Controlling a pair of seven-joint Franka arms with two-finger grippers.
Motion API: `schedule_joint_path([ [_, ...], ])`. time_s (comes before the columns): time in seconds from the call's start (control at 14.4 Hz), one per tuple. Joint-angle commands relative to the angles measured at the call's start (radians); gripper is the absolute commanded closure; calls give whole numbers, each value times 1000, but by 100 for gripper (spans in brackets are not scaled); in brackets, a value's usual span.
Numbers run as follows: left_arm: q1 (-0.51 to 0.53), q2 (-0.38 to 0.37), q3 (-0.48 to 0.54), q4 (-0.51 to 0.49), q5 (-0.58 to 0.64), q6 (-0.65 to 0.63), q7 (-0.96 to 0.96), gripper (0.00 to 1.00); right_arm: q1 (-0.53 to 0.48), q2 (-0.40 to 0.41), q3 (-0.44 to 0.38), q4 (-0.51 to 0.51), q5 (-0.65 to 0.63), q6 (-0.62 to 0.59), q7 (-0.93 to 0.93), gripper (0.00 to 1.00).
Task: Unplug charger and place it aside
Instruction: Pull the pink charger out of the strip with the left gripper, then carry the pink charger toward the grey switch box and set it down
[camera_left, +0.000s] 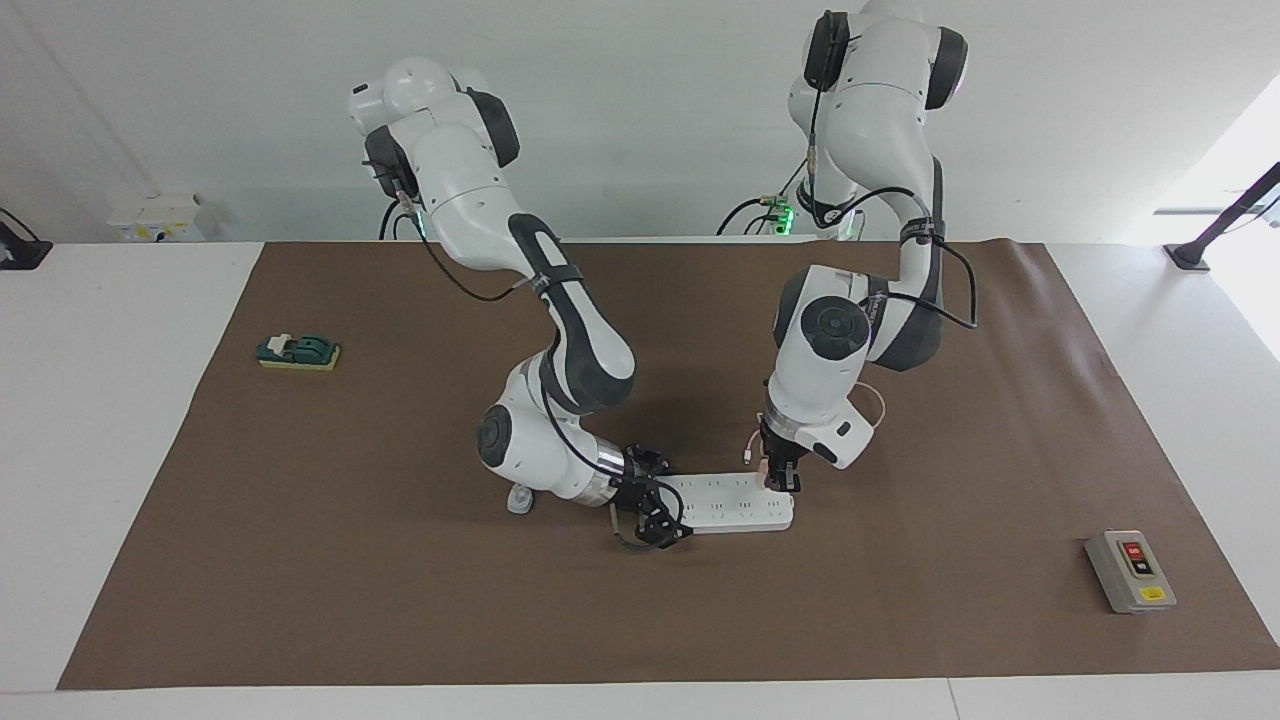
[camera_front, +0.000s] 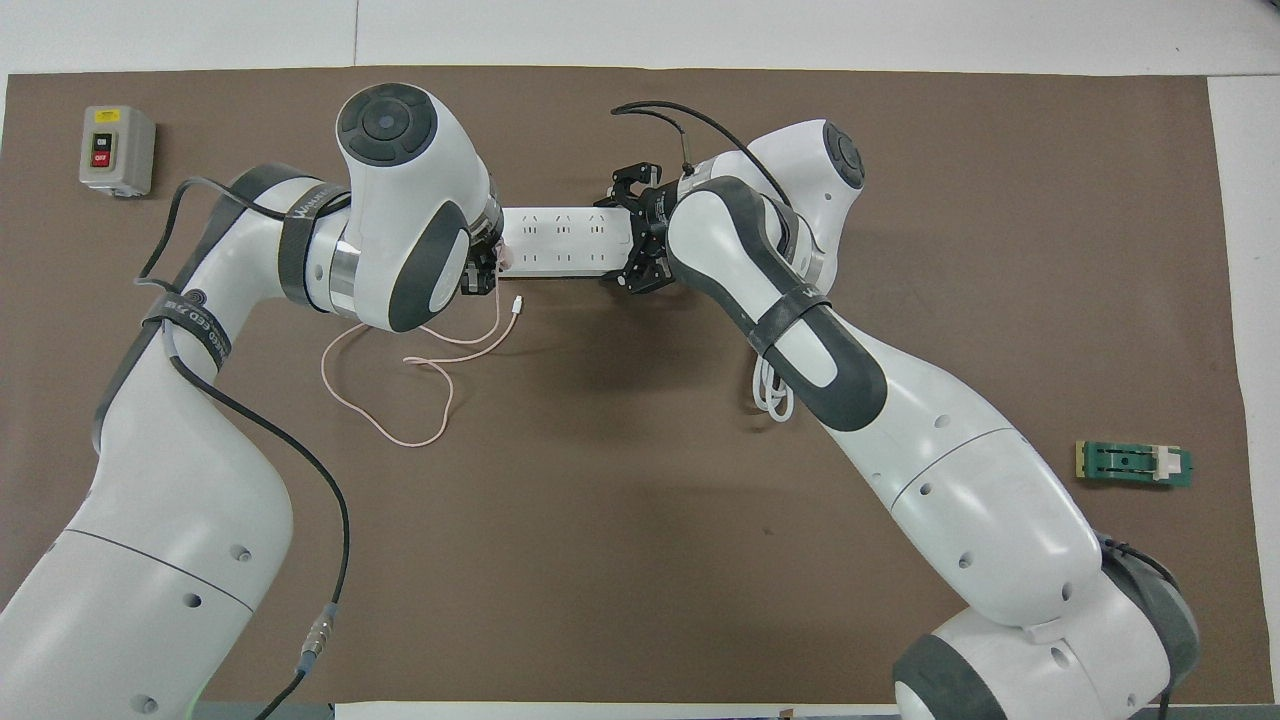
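Note:
A long white power strip (camera_left: 730, 503) lies flat on the brown mat; it also shows in the overhead view (camera_front: 565, 240). The pale pink charger (camera_left: 764, 464) sits on the strip's end toward the left arm, mostly hidden by the fingers; a sliver shows from above (camera_front: 504, 256). Its thin pink cable (camera_front: 420, 360) loops on the mat nearer to the robots. My left gripper (camera_left: 780, 478) (camera_front: 485, 268) is down on that end, shut on the charger. My right gripper (camera_left: 652, 505) (camera_front: 638, 235) straddles the strip's other end, its fingers against both long sides.
The strip's thick white cord (camera_front: 772, 395) and plug (camera_left: 518, 497) lie under the right arm. A grey switch box (camera_left: 1130, 570) (camera_front: 117, 150) stands toward the left arm's end. A green block (camera_left: 298, 351) (camera_front: 1133, 464) lies toward the right arm's end.

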Motion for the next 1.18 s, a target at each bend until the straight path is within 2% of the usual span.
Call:
schedule_joint_path([
  [0.0,7,-65,13,13,5,-88,32,100,-3,65,-22,59,9,167,-42,66],
  [0.49,28,-146,16,19,19,-155,79,100,-5,64,-22,59,8,165,-42,65],
  [0.63,51,-169,13,37,19,-180,200,100,-2,64,-22,59,9,165,-39,60],
  [0.9,122,-232,13,40,19,-227,610,100,-3,62,-22,59,9,162,-36,49],
  [0.97,140,-255,14,39,19,-243,753,100,-3,62,-22,59,9,162,-34,34],
  [1.04,187,-284,13,37,17,-272,938,100,-3,62,-22,59,9,158,-31,9],
  [1.11,214,-301,13,34,17,-281,1060,100,-2,58,-22,59,8,156,-31,0],
])
